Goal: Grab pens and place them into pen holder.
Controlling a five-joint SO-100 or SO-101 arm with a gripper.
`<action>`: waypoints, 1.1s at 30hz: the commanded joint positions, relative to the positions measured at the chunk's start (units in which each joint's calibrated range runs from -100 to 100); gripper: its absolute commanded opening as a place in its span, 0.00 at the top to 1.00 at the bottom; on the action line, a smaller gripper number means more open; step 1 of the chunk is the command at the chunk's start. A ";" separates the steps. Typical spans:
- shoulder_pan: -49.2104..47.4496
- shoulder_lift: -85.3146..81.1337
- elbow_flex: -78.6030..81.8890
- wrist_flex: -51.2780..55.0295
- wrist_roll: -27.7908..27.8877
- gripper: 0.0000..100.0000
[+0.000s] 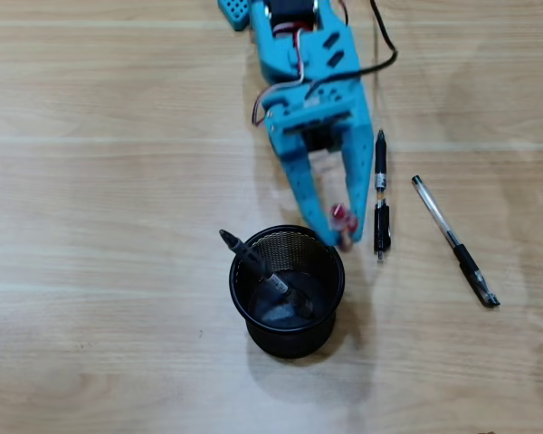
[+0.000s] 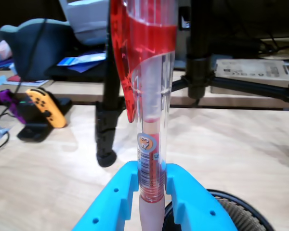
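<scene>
While its label stays unreadable, the red pen (image 2: 151, 144) sits clamped in the gripper (image 2: 151, 185).

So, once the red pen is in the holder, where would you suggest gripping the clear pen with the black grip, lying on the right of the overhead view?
Take the clear pen from straight above, at mid-barrel where the clear tube meets the black grip. It lies flat and diagonal, apart from the black pen, so turn the jaws across its axis. The gripper now holds the red pen by the pen holder.
</scene>
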State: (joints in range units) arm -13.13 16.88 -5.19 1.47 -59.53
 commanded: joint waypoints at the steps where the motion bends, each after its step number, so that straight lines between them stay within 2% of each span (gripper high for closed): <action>1: 2.19 1.39 -3.14 -6.16 2.41 0.98; 3: 3.73 2.06 -3.14 -7.11 5.15 0.98; 9: 5.36 2.31 -1.07 -7.02 7.08 0.98; 21: 5.36 2.31 5.96 -7.11 6.78 0.97; 27: 4.64 2.31 6.14 -7.11 6.67 0.82; 33: 3.73 1.22 5.15 -7.11 6.98 0.82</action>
State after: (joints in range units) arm -8.43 19.68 1.38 -4.50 -52.68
